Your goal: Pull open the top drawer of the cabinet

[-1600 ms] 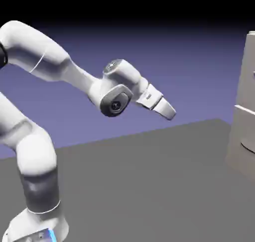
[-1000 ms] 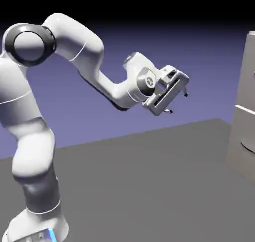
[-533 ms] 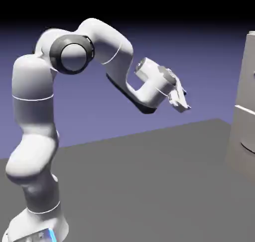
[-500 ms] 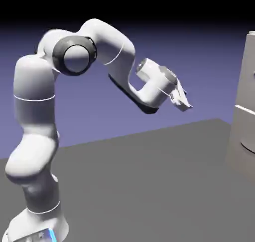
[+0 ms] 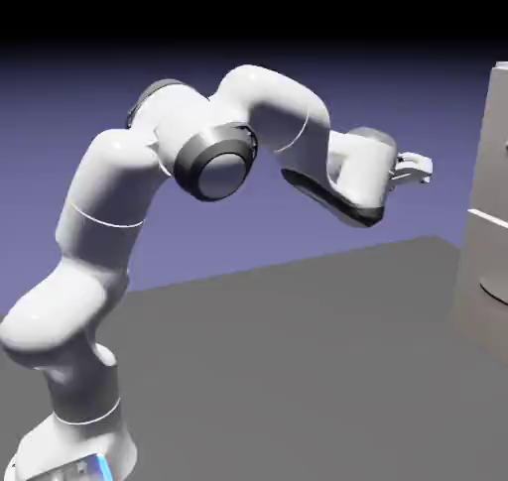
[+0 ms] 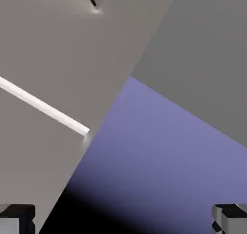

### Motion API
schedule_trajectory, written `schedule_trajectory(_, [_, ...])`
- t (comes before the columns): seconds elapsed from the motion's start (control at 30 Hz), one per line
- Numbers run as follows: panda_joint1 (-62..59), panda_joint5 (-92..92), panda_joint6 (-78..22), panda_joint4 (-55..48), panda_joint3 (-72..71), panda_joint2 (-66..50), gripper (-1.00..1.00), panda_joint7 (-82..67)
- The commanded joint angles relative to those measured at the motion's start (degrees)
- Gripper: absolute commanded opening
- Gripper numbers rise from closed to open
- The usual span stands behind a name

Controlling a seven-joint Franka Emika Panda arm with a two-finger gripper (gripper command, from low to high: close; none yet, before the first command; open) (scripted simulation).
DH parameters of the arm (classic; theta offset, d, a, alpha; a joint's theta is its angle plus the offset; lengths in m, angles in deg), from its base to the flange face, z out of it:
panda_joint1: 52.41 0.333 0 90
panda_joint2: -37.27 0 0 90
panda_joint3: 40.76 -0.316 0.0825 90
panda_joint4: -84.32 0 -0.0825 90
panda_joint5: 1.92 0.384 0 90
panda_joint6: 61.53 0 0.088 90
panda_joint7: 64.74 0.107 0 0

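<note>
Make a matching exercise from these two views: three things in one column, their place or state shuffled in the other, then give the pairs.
Things:
1. gripper
2. cabinet
3. table

Place or state:
A. at the exterior view's right edge, partly cut off
B. dark grey and flat, under the arm
C. open, in mid-air, short of the cabinet

Pairs: 1-C, 2-A, 3-B
</note>
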Motion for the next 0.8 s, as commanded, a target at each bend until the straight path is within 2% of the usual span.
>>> schedule_trajectory(0.0, [-0.8, -2.5, -0.1, -1.4, -1.0, -1.3, 0.0, -2.3])
schedule_trajectory(0.5, [-12.3, -38.7, -1.6, -21.1, -15.9, -19.7, 0.0, -36.0])
schedule_trajectory(0.77, [-2.9, -30.3, 3.3, -35.6, -10.5, -25.6, 0.0, -45.9])
